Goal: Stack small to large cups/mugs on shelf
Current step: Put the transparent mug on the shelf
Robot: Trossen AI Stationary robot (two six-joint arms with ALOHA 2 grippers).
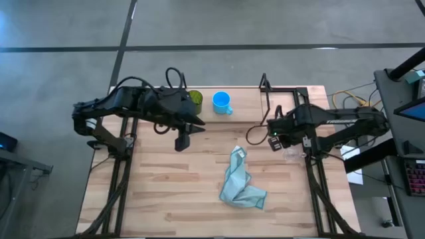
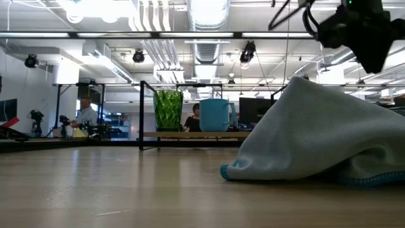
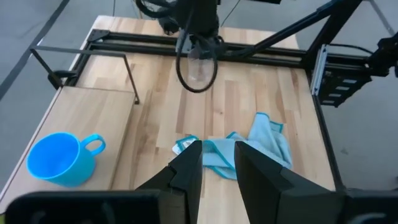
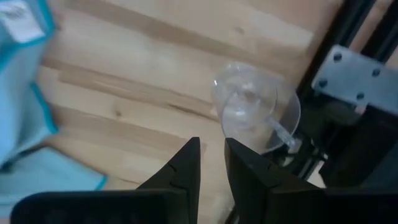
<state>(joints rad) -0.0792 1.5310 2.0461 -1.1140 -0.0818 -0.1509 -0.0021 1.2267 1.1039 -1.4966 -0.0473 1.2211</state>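
Dark green ribbed cup (image 1: 195, 99), bright blue handled mug (image 1: 222, 102): on shelf (image 1: 249, 99). Clear glass cup (image 4: 252, 106): counter (image 1: 179, 192), beneath right claw (image 4: 211, 152), narrowly parted, ungrasping. Left claw (image 3: 216, 155): likewise.

The shelf (image 1: 239, 106) along the top of the table in the high view carries the green cup (image 1: 195, 99) and the blue mug (image 1: 222, 102) side by side; its right half is bare. The cloth (image 1: 240, 180) occupies the table centre, with bare wood left of it and below it. The glass cup (image 1: 292, 154) lies at the right edge, against the black frame (image 1: 317, 174).
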